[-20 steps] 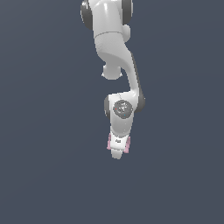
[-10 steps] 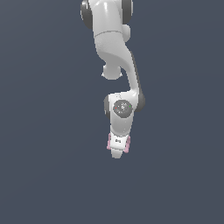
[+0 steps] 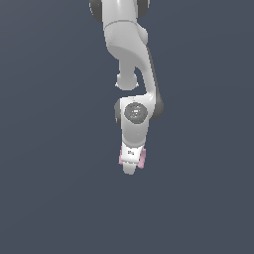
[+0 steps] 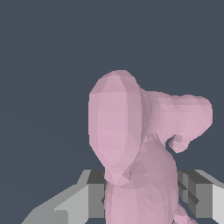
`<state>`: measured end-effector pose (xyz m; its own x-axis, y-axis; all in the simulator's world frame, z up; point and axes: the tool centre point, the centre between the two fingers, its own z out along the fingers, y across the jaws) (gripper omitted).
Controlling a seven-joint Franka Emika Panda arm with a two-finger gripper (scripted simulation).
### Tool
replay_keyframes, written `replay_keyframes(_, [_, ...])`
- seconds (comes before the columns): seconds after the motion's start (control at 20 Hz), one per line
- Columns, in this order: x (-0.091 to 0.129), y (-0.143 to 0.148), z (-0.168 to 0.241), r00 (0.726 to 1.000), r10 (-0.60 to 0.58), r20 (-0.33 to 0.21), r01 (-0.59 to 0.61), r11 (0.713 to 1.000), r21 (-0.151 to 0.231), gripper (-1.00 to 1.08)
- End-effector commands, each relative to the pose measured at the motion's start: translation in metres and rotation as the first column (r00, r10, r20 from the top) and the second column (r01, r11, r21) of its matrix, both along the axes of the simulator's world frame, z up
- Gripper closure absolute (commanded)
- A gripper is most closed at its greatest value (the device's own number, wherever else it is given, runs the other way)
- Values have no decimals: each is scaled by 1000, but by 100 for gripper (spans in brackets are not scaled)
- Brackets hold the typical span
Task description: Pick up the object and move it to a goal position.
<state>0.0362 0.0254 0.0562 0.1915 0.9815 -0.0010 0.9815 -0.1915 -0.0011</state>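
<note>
The object [image 4: 131, 135] is a pale pink lumpy item with rounded lobes, and it fills much of the wrist view. My gripper [image 4: 142, 197] is shut on its lower part, with a grey finger [image 4: 96, 194] pressed against each side of it. In the exterior view the white arm hangs down over the dark surface. Only small pink edges of the object [image 3: 141, 158] show on either side of the gripper [image 3: 130, 166], which covers most of it. Whether it rests on the surface or is held above it cannot be told.
A flat dark blue-grey surface [image 3: 49, 188] lies all around the arm. No other objects or edges show in either view.
The gripper with the pink object has shifted slightly toward the exterior view's top, closer to the arm's base. The grip is unchanged.
</note>
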Motion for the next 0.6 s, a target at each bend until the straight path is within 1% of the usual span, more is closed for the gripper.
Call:
replay_keyframes(0.0, [-5,-6,16,1000,0,1,0,1000,-1,108])
replay_keyframes(0.2, [-15,-17,48,1000,0,1,0,1000,-1,108])
replay_keyframes(0.55, [-36,-41,117,1000,1,1,-1,1000,-2,108])
